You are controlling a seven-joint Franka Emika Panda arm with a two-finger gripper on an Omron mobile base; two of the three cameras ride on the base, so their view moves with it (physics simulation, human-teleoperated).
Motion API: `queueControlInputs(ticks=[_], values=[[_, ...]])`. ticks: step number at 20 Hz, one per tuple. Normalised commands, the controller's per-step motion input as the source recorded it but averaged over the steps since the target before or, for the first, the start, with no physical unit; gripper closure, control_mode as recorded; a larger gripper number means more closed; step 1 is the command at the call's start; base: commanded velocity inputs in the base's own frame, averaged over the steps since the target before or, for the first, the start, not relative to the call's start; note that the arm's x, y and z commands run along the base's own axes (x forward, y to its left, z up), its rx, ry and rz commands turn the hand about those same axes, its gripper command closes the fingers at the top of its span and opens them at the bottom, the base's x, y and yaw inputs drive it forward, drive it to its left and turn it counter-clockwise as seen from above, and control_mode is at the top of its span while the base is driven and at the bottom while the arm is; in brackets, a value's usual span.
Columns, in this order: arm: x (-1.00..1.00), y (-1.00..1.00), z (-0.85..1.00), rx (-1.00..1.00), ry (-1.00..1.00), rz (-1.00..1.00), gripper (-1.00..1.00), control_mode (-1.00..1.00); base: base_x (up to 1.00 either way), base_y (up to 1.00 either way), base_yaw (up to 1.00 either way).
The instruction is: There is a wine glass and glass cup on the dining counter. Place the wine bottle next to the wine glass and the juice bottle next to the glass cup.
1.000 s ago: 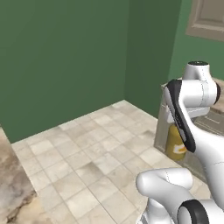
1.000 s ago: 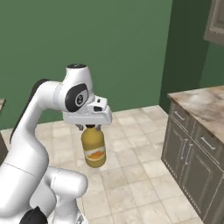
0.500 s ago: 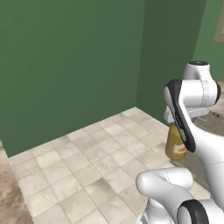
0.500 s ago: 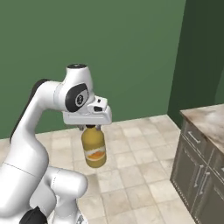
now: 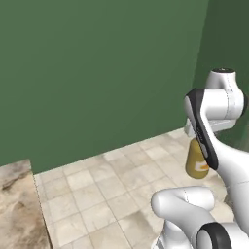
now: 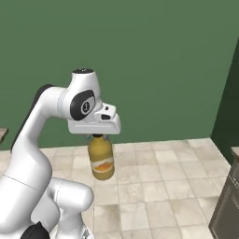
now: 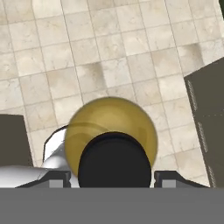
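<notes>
The squat amber-yellow juice bottle (image 6: 101, 161) w/ black cap and white-orange label hangs upright under the white arm's two-finger gripper (image 6: 96, 136), clamped at the cap. In the hand view the bottle (image 7: 111, 131) sits between the two dark fingertips (image 7: 168, 177), cap towards the camera, amber shoulders spreading round it. It's in mid-air, well above the beige tiled floor (image 6: 158, 186), touching nothing else.

Progress, as a judgement: juice bottle picked up, in transit, not placed. Nothing shows whether the wine bottle half of the task is done.

Surroundings: plain green wall (image 5: 97, 73) from 10 to 2 o'clock in both base views. A corner of beige-and-brown marbled stone countertop (image 5: 17, 204) at 8 o'clock in the left base view; could be the dining counter, can't tell. Dark cabinet fronts (image 6: 226, 210) at 4 o'clock in the right base view.

Left to do: reach the counter, set the bottle just beside the tumbler, let go.
</notes>
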Motion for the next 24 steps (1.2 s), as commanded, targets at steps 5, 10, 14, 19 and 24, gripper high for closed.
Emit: queueControlInputs(ticks=[5, 10, 14, 19, 24], values=[[0.0, 0.0, 0.0, 0.0, 0.0, 0.0, 1.0, 1.0, 0.63, 0.0, 0.43], [0.0, 0.0, 0.0, 0.0, 0.0, 0.0, 1.0, 1.0, 0.66, -0.03, 0.3], [0.0, 0.0, 0.0, 0.0, 0.0, 0.0, 1.0, 1.0, 0.68, -0.08, 0.24], [0.0, 0.0, 0.0, 0.0, 0.0, 0.0, 1.0, 1.0, 0.64, -0.06, 0.3], [0.0, 0.0, 0.0, 0.0, 0.0, 0.0, 1.0, 1.0, 0.57, -0.07, 0.4]])
